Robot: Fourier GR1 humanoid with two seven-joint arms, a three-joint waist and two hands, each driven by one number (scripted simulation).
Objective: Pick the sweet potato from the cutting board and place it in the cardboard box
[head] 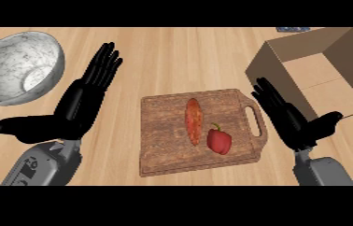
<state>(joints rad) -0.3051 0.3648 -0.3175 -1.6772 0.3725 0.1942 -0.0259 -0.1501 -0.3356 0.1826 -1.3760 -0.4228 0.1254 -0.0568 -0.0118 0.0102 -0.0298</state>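
Observation:
An orange-red sweet potato (194,121) lies lengthwise near the middle of the brown wooden cutting board (163,141). Beside it, to the lower right, sits a red bell pepper (219,141). The open cardboard box (303,66) stands at the upper right, past the board's handle. My right hand (288,119) is open just right of the handle, fingers straight and pointing up-left, holding nothing. At the board's left, my left hand (79,101) rests open with fingers up.
A large speckled white bowl (26,66) sits at the upper left, close to my left hand's fingers. Light wooden counter stretches between the bowl and the box. A dark blue object (293,29) peeks in behind the box.

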